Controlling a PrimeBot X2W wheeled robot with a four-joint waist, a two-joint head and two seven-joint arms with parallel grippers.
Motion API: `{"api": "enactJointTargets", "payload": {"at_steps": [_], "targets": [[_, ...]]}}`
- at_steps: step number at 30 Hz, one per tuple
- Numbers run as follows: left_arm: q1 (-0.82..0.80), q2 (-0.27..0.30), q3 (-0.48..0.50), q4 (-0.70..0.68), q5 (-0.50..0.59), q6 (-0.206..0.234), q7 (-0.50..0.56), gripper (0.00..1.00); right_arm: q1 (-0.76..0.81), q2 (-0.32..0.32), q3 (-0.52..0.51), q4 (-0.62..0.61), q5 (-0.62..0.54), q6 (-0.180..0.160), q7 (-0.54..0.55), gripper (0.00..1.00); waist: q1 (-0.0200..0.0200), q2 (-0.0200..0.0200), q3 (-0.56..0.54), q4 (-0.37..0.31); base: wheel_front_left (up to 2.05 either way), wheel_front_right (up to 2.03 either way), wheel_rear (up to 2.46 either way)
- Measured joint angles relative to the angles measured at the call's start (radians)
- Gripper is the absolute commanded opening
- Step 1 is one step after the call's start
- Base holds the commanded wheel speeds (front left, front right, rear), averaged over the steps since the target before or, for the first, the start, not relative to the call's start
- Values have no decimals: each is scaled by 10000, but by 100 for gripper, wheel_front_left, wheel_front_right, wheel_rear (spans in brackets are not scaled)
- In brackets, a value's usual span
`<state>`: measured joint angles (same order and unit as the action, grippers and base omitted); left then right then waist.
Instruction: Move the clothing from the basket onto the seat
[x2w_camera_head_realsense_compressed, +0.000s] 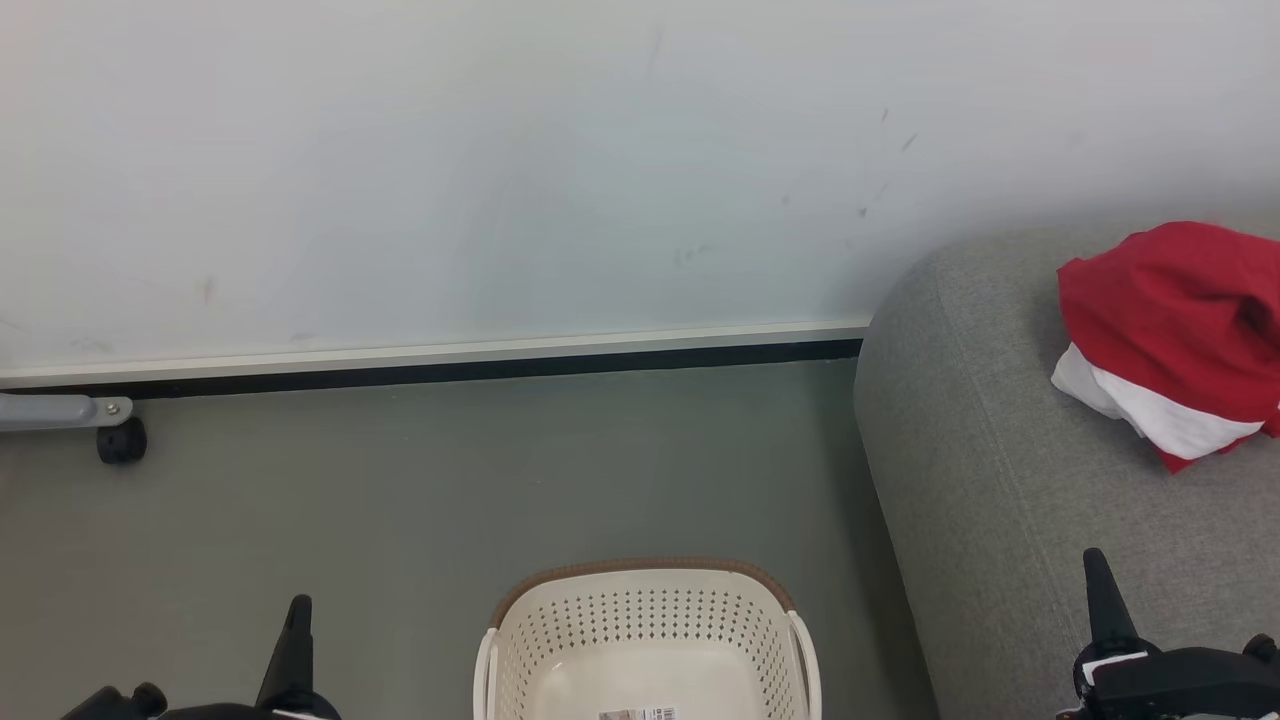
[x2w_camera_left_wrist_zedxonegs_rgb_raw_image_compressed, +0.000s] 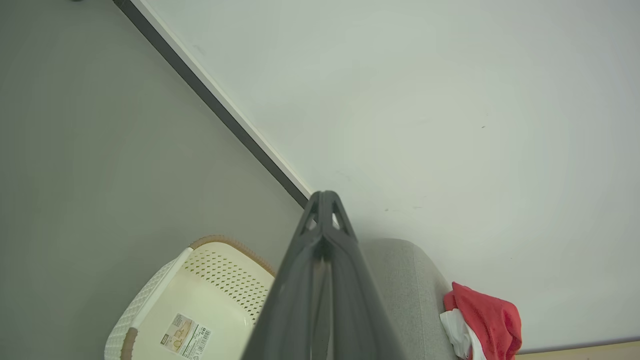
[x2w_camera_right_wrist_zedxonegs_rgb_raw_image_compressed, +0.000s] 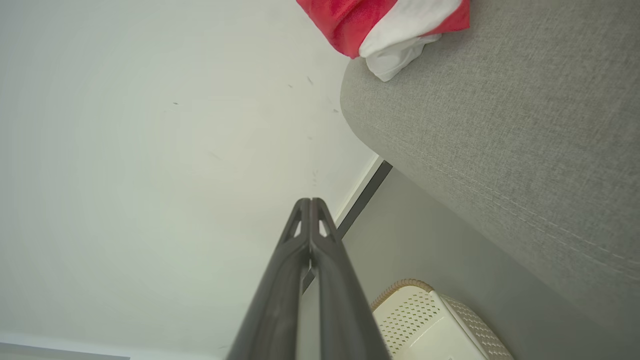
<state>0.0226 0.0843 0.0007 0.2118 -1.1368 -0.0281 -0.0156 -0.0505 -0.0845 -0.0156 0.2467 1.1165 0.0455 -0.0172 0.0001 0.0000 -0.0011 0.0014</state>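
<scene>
**Basket bare, red clothes on the sofa seat**

Below a pale wall (x2w_camera_head_realsense_compressed: 500, 150) and beside a stretch of grey floor (x2w_camera_head_realsense_compressed: 400, 480), the grey seat (x2w_camera_head_realsense_compressed: 1000, 480) fills the right of the scene. The cream basket (x2w_camera_head_realsense_compressed: 650, 610) stands on the floor just beside its rounded corner. What shows of the basket's bottom is bare but for a label (x2w_camera_left_wrist_zedxonegs_rgb_raw_image_compressed: 185, 335), though its near end is cut off. The red-and-white clothing (x2w_camera_head_realsense_compressed: 1170, 320) lies bunched on the seat near the wall, so the job looks finished. The left jaws and right jaws are pressed together, holding nothing, either side of the basket. Open floor separates basket and wall; a small caster (x2w_camera_head_realsense_compressed: 121, 440) sits far left.
</scene>
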Motion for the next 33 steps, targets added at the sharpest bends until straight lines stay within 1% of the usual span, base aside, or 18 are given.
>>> {"api": "enactJointTargets", "payload": {"at_steps": [12, 16, 19, 20, 22, 33], "targets": [[-306, -130, 297, 286, -1521, -276, 416, 0, -57, 123, -389, 188, 1597, 251, 441, 0, -1, 0, 10, -5, 0, 0, 0], [-420, -176, 391, 351, -1965, -428, 564, 0, -125, 169, -512, 232, 2121, 324, 596, 0, -1, 0, 13, -6, 0, 0, 0], [-477, -221, 483, 430, -2385, -443, 683, 0, -207, 196, -610, 265, 2474, 359, 694, 0, -1, 0, 15, -7, 0, 0, 0], [-514, -228, 504, 460, -2485, -518, 704, 0, -216, 207, -644, 270, 2637, 408, 704, 0, -1, 0, 16, -8, 0, 0, 0], [-601, -245, 546, 481, -2754, -527, 773, 0, -217, 224, -711, 307, 2899, 439, 790, 0, -1, 0, 18, -9, 0, 0, 0], [-872, -359, 828, 731, -4151, -869, 1152, 0, -299, 360, -1066, 477, 4307, 663, 1189, 0, -1, 0, 26, -13, 0, 0, 0]]}}
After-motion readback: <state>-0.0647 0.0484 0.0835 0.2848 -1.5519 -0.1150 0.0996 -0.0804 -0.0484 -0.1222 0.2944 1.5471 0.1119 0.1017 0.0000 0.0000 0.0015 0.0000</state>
